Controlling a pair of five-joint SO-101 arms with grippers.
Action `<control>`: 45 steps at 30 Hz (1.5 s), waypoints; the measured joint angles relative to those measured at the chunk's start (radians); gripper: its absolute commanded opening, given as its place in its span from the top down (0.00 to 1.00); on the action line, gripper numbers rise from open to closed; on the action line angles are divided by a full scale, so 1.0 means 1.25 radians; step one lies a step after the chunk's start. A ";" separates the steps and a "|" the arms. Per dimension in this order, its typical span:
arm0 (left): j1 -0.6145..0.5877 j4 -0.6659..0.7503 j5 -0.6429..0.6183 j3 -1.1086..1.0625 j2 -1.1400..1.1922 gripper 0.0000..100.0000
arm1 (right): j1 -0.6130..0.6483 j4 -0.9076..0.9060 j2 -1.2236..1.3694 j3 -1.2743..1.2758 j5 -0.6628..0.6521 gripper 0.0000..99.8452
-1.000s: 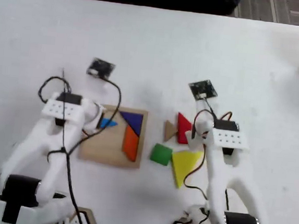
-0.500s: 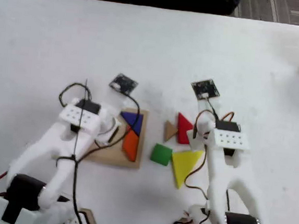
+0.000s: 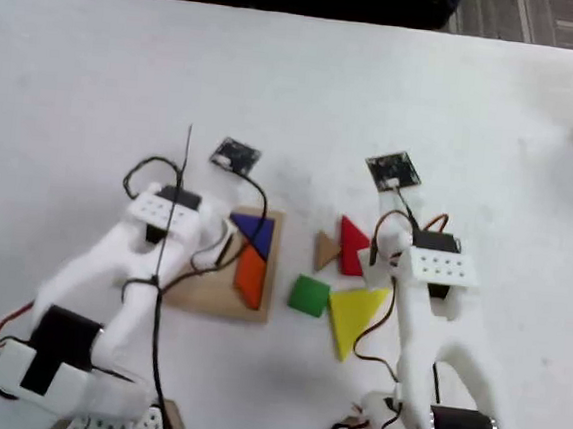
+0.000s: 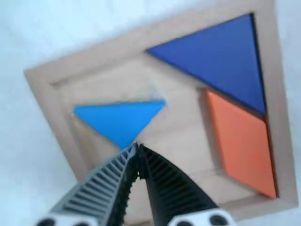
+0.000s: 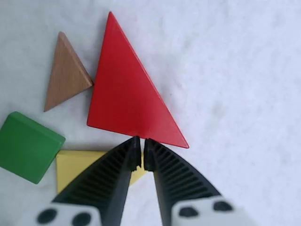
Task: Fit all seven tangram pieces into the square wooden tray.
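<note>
A: Left gripper (image 4: 137, 149)?
B: Jaws closed, empty. The tips sit at a corner of the light-blue triangle (image 4: 120, 120) inside the tray (image 4: 42, 94), which also holds the dark-blue triangle (image 4: 216, 61) and the orange piece (image 4: 242, 146).
A: Right gripper (image 5: 142, 141)?
B: Closed, holding nothing, at the edge of the red triangle (image 5: 129, 94). The brown triangle (image 5: 66, 73), green square (image 5: 28, 146) and yellow triangle (image 5: 75, 162) lie beside it.

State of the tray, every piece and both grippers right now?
tray: three pieces in
dark blue triangle: in tray
orange parallelogram: in tray
light blue triangle: in tray
red triangle: on table
brown triangle: on table
green square: on table
yellow triangle: on table
left gripper: shut, empty
right gripper: shut, empty
</note>
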State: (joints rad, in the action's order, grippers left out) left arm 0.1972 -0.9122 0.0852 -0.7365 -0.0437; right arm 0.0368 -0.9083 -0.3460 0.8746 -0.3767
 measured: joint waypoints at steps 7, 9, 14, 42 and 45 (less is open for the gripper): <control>0.000 0.007 -0.059 0.053 0.058 0.98 | 0.000 0.000 0.000 0.000 0.000 0.98; 0.000 0.007 -0.064 0.072 0.075 0.98 | 0.000 0.000 0.000 0.000 0.000 0.98; 0.000 0.007 -0.070 0.117 0.107 0.98 | 0.000 0.000 0.000 0.000 0.000 0.98; -0.060 0.001 -0.069 0.093 0.002 0.98 | 0.002 0.000 0.000 0.000 -0.005 0.98; -0.103 0.027 -0.069 0.068 -0.043 0.98 | 0.002 0.000 0.000 0.000 -0.006 0.98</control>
State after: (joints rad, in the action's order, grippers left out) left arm 0.0683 -0.8784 -0.0008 -0.6521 -0.0974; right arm 0.0399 -0.9083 -0.3460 0.8746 -0.3844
